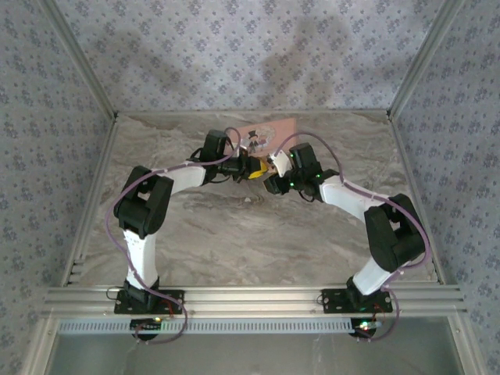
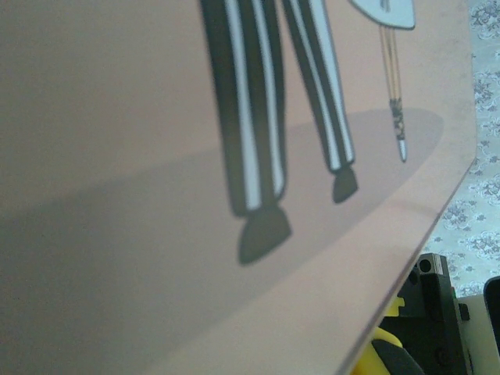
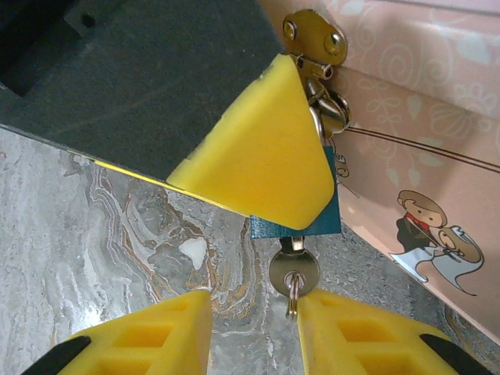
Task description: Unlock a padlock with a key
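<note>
Marble-patterned table (image 1: 234, 234), walled in floral paper: the padlock (image 3: 326, 220) hangs at the front of the pink tin (image 1: 266, 133) near the far edge, where both arms meet. Most of the teal body is hidden under a yellow pad (image 3: 250, 148) of the left gripper (image 1: 251, 169), which is closed, that pad lying flat on the padlock's face. The silver shackle (image 3: 332, 117) runs up from behind the pad to the tin's gold hasp (image 3: 316, 35). The key (image 3: 293, 272) sits in the padlock's lower edge, its round head and small ring hanging below. The right gripper (image 3: 254, 328) is open and holds nothing, with the key head just above the gap between its yellow fingers; the ring is close to one fingertip, and whether they touch cannot be told. A cartoon bride and groom (image 3: 433, 234) show on the tin's wall beside the padlock. In the left wrist view the tin's printed lid (image 2: 156, 156) lies very close to the lens, striped trouser legs drawn across it.
</note>
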`<state>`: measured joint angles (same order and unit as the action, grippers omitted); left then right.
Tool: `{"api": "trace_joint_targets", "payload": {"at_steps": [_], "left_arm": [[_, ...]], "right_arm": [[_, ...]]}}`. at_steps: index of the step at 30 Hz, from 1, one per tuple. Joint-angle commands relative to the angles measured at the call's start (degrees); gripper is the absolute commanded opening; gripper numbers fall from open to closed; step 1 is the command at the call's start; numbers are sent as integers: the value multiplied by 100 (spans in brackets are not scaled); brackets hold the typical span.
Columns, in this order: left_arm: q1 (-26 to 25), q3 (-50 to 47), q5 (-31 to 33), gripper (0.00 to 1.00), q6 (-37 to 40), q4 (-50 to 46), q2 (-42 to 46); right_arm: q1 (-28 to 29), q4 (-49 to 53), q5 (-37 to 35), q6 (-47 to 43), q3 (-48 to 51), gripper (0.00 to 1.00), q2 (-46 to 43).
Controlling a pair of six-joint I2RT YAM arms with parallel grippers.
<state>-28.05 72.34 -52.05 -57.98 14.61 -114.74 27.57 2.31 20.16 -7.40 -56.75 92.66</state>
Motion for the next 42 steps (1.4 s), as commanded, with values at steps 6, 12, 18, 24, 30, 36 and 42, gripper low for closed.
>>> {"api": "trace_joint_targets", "payload": {"at_steps": [6,12,18,24,30,36,42], "left_arm": [[-42,31,-387,0,-364,-415,39],[-48,7,-402,0,-355,-416,19],[-42,-9,-435,0,-373,-381,4],[-22,5,-491,0,-432,-363,13],[12,29,-531,0,-460,-371,22],[28,56,-571,0,-542,-364,20],[54,115,-649,0,-625,-411,11]], "right_arm": [[243,-63,-454,-275,-280,35,59],[310,-197,-641,-306,-262,34,-26],[249,-362,-262,-19,-159,34,-241],[-139,-522,385,350,131,35,-546],[-278,-453,985,459,106,37,-600],[-264,-354,1040,397,-29,43,-424],[-278,-230,1122,342,-223,42,-175]]}}
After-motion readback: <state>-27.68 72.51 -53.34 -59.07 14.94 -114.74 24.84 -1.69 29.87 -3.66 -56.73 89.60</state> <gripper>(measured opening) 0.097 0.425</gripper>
